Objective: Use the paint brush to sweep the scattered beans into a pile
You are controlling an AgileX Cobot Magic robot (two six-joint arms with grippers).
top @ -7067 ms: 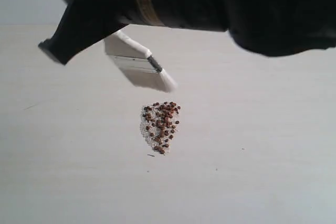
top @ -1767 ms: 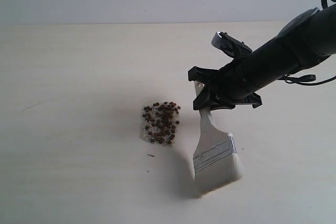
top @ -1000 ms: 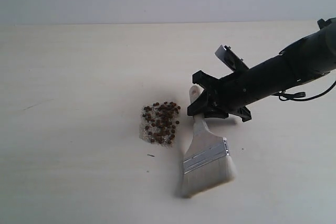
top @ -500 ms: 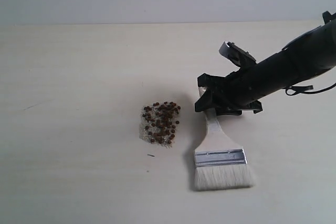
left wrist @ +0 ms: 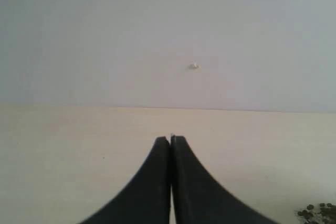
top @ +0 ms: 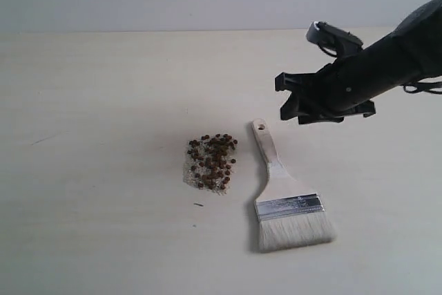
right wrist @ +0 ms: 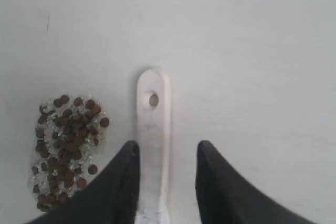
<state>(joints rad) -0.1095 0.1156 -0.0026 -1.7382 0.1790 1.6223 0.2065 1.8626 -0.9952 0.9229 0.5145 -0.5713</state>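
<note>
Pile: reddish-brown beans gathered in one tight cluster on the pale table, with whitish crumbs mixed in and showing mostly along its edges. A dark speck or two lies just outside it.
Brush: lying flat on the table just beside the pile and not touching it. The end of the pale wooden handle, with its hole, is level with the pile; the silver band and off-white bristles point away from my right arm.
My right gripper: fingers spread apart and gripping nothing, held off the brush, above the handle near its end.
My left gripper: fingers pressed together, nothing between them.
Cut off: my right wrist camera loses the brush head behind my fingers; my left one catches only a few beans at its edge.
</note>
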